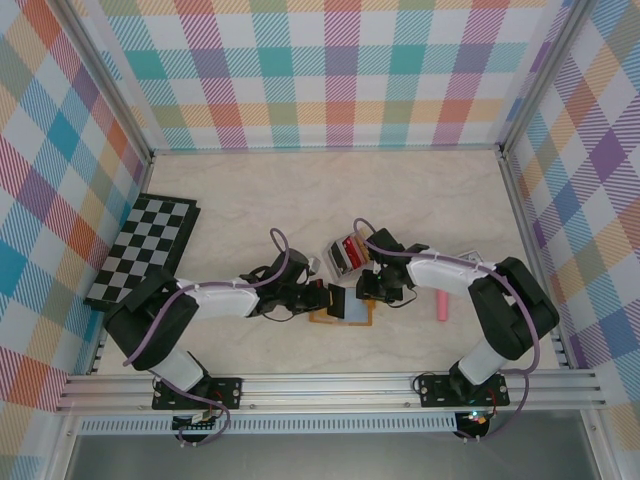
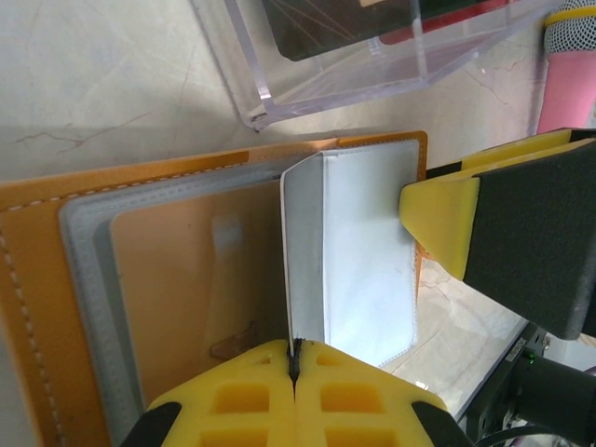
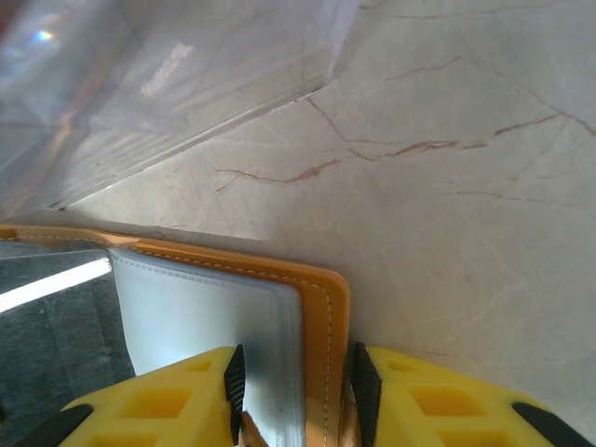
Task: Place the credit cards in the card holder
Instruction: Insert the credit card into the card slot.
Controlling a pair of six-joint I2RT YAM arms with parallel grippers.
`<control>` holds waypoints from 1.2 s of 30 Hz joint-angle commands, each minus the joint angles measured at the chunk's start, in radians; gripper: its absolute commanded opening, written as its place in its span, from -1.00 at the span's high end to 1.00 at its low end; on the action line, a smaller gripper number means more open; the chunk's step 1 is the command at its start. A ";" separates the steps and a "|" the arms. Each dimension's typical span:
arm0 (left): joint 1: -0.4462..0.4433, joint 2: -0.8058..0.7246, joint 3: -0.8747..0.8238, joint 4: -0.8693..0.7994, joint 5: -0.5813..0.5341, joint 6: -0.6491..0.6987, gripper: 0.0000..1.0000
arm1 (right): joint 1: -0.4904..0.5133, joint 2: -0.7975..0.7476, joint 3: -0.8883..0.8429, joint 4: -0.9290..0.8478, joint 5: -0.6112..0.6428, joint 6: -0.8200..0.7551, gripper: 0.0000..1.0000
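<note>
The card holder [image 2: 33, 298] lies open on the desk [image 3: 466, 186] between the two arms, orange leather cover down and clear plastic sleeves up. It looks light and floppy: the cover is soft, and the sleeves are thin, slick film that will bend and slide rather than resist. The left end effector [image 2: 293, 363] is fully closed on the near edge of one plastic sleeve [image 2: 363, 251], which stands up folded like a turned page. A pinch that fine is probably easy to lose if it is tugged. The right end effector [image 3: 298, 377] is partly open and closing, its pads on either side of the cover's stitched edge at a corner, so it has no grip there yet. That thick rim is likely the best place to pin the holder flat. The credit cards [image 2: 340, 23], showing dark and red faces, sit in a clear box [image 2: 307, 88] just beyond the holder. They should be stiff, thin and smooth, so they are best taken by an exposed edge across the short side, since a card lying flat offers nothing to hold. The box walls stand in the way of a sideways reach, so the cards would probably have to come out from above. A pink cylinder [image 2: 566, 84] lies beside the right arm, near the holder but clear of it. A chessboard [image 1: 140, 250] lies well apart on the far left.
</note>
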 commanded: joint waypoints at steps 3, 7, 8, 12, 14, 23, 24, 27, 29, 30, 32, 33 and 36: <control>-0.020 -0.013 0.010 -0.075 -0.040 0.034 1.00 | 0.006 -0.001 -0.050 -0.019 -0.027 0.023 0.28; -0.022 0.014 0.010 -0.031 -0.022 0.019 1.00 | 0.006 0.003 -0.062 0.006 -0.050 0.033 0.31; -0.025 0.020 0.013 -0.027 -0.015 0.018 1.00 | 0.006 0.004 -0.064 0.010 -0.054 0.037 0.32; -0.041 0.045 0.020 0.008 0.012 0.008 0.98 | 0.006 0.000 -0.082 0.041 -0.078 0.050 0.36; -0.049 0.056 0.031 0.010 0.018 0.007 0.97 | 0.006 -0.004 -0.093 0.053 -0.086 0.060 0.37; -0.071 0.081 0.045 0.048 0.032 -0.027 0.93 | 0.006 -0.016 -0.117 0.077 -0.091 0.081 0.38; -0.072 0.080 0.040 0.060 0.037 -0.039 0.93 | 0.006 -0.016 -0.119 0.080 -0.090 0.084 0.40; -0.072 0.066 0.028 0.064 0.022 -0.068 0.93 | 0.006 -0.010 -0.119 0.075 -0.082 0.089 0.42; -0.070 0.053 0.009 0.089 0.004 -0.091 0.93 | 0.006 -0.007 -0.122 0.076 -0.083 0.089 0.43; -0.066 0.051 -0.001 0.110 0.007 -0.105 0.94 | 0.006 -0.005 -0.122 0.075 -0.080 0.090 0.43; -0.060 0.053 -0.019 0.157 0.023 -0.128 0.94 | 0.005 -0.004 -0.126 0.077 -0.079 0.089 0.44; -0.059 0.053 -0.023 0.167 0.025 -0.130 0.95 | 0.005 -0.004 -0.128 0.077 -0.077 0.091 0.44; -0.057 0.066 -0.025 0.158 0.037 -0.109 0.94 | 0.002 -0.002 -0.130 0.077 -0.075 0.092 0.46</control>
